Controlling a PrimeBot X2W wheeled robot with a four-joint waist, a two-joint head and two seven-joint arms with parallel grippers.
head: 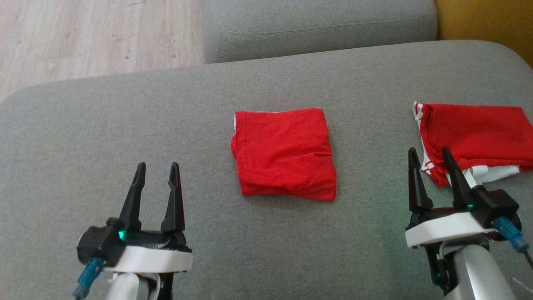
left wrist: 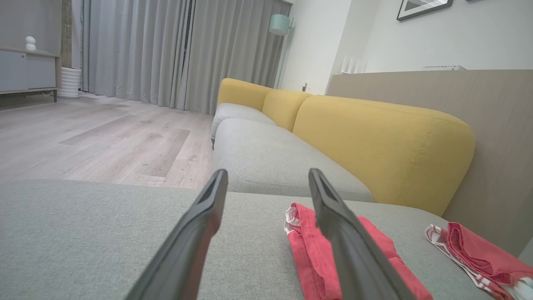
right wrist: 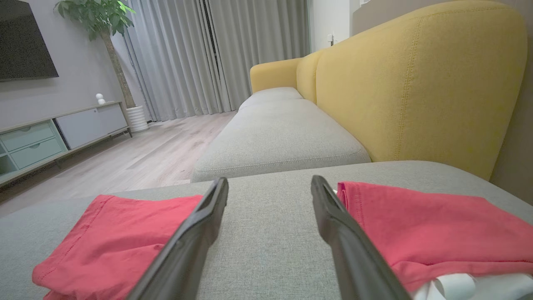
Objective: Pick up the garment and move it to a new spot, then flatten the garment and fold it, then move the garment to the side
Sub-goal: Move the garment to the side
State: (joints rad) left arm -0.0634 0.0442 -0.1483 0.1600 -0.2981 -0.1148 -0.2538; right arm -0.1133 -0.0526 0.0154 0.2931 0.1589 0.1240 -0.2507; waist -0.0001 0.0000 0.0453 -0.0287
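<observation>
Nearest up is the left tool [head: 158, 165], low on the left of the head view, fingers wide apart and nothing in them, just bare grey cushion [head: 104, 137] showing through the gap. Over on the other side the right tool [head: 429, 150] is the same deal: spread wide, empty. Its own wrist view shows plain cushion fabric between its fingers, with red cloth off to either side.

Moving out from there, the folded red garment [head: 285, 154] lies flat in the middle of the cushion, a squarish packet with a sliver of white along its top left edge. It sits between the two tools, clear of both. In the left wrist view that tool's right finger crosses in front of it, but the head view shows them apart.

Then there's a second red garment [head: 474, 133] at the right edge of the cushion, also folded, with red-and-white striped trim and a white bit poking out at its near edge. The right tool's right finger overlaps its near left corner in the head view; can't tell if it's actually touching.

Further back: another grey seat cushion [head: 316, 25], a yellow backrest [head: 483, 21] on the right, pale wood floor [head: 83, 37] on the left, and grey curtains [left wrist: 166, 50] across the room.
</observation>
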